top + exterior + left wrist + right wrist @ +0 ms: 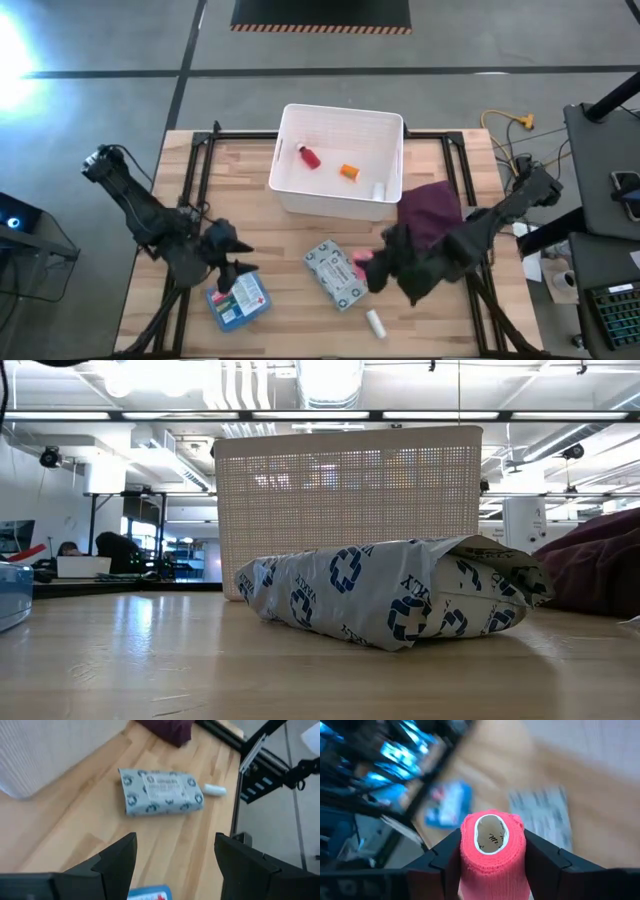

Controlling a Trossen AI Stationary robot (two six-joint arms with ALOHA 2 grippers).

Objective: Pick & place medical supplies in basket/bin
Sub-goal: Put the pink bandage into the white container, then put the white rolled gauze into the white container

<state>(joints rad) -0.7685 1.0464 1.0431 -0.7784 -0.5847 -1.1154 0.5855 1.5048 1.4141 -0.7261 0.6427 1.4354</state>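
My right gripper [492,852] is shut on a pink roll [360,258], above the table by the right end of the grey-white patterned packet [335,274]. My left gripper [175,855] is open, hovering over the blue first-aid box [238,300] at the table's near left. The white tub [340,160] stands at the far middle, with a red bottle [309,157], an orange bottle [349,171] and a white roll [379,191] inside. Another white roll [375,322] lies on the table near the front edge. The packet [390,595] fills the low view, the tub [345,510] behind it. My right gripper pinches the pink roll by its curved side [492,865], one finger [445,860] on each side. The roll's open core end [491,834] faces back toward the wrist camera. It appears lifted clear of the table.
A maroon cloth [432,212] lies heaped beside the tub's right side, partly under my right arm. Black frame rails run along the table's left and right edges. Bare wood lies between the box and the packet.
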